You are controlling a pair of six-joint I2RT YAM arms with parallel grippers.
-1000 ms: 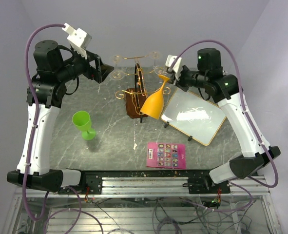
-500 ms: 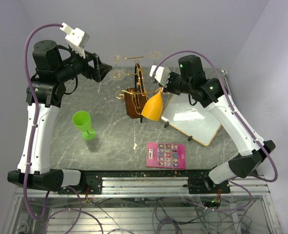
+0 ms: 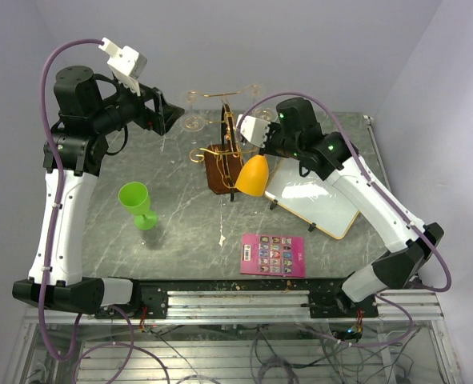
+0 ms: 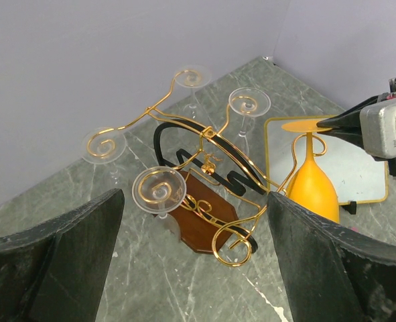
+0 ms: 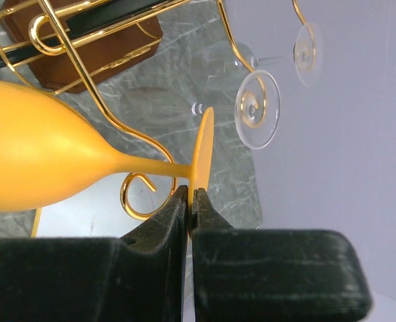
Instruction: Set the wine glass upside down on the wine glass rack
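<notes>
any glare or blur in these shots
Top view: white glare streaks on the board, clear glasses nearly invisible. Left wrist: rack sharp, left claw dark and soft. Right wrist: soft sheen on the orange glass.

Bright, even light, soft shadows on the table; glare streaks the whiteboard (image 3: 316, 192).

In the right wrist view the orange wine glass (image 5: 40, 164) runs off the left edge and the wine glass rack (image 5: 117, 43) off the top, while the tiny pictures on the pink card (image 3: 273, 254) cannot be made out.
</notes>
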